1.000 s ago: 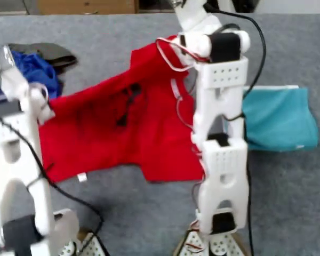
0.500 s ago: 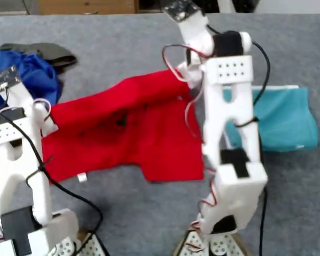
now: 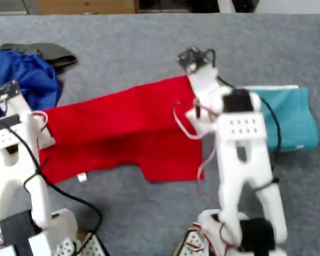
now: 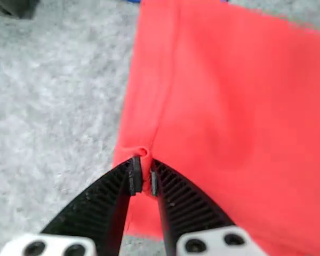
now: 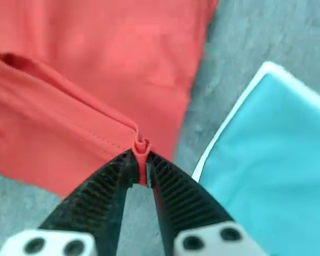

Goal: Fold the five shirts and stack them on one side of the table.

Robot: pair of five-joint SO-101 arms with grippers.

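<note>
You are folding the red shirt [image 3: 122, 128], spread on the table [image 3: 149, 48]. The left gripper [image 4: 142, 180] and right gripper [image 5: 142, 160] each pinch one edge of it. Next, I think, lay both edges down evenly, then release.

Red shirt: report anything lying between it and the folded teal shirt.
Nothing visible lies between them. The right wrist view shows a strip of bare table between the red shirt and the teal shirt. The left gripper and right gripper are each shut on the red shirt's edge.
</note>
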